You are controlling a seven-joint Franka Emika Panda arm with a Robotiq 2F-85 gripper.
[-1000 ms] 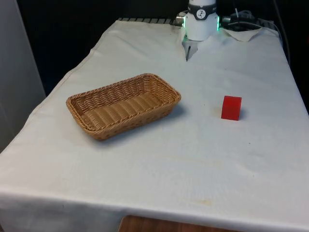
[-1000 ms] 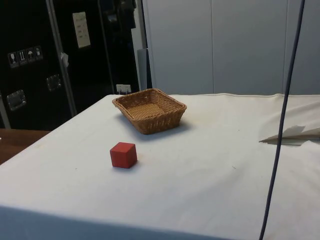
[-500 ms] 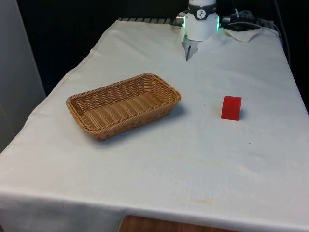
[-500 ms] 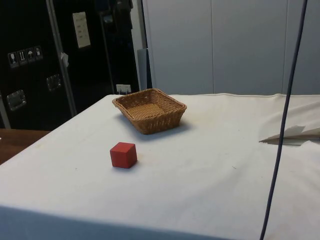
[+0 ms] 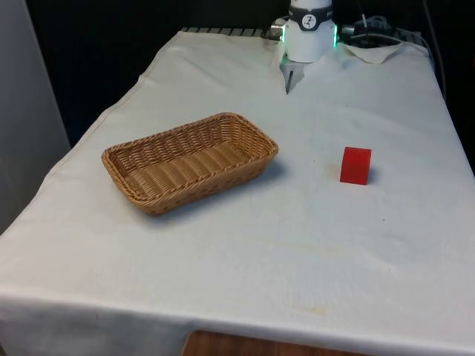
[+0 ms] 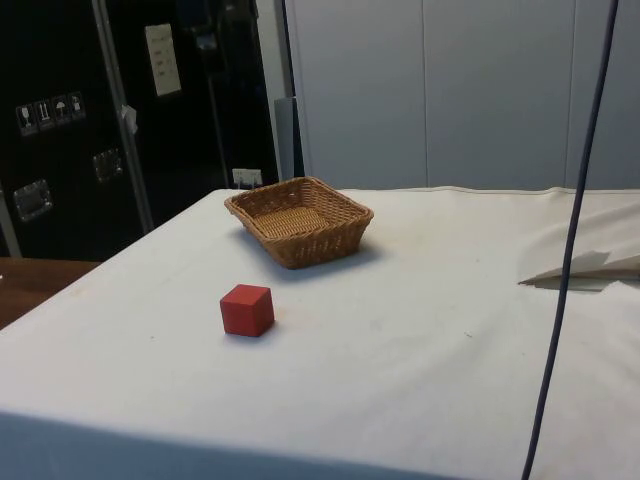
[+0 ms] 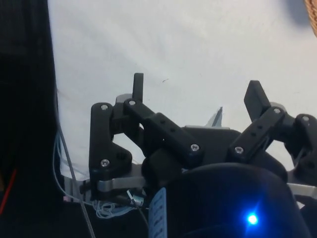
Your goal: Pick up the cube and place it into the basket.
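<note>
A red cube sits on the white cloth at the front view's right; in the side view the cube lies nearer the camera than the basket. A woven wicker basket stands at the front view's left, holding nothing, and the basket's rim shows in the side view too. In the wrist view my gripper is open, high above bare cloth, with nothing between its fingers. A sliver of the basket shows at that picture's corner.
The robot's base stands at the table's far end. A cable hangs down in the side view's right. The cloth between cube and basket is bare.
The hanging cable in the side view has drifted slightly to the right. Cube and basket have not moved.
</note>
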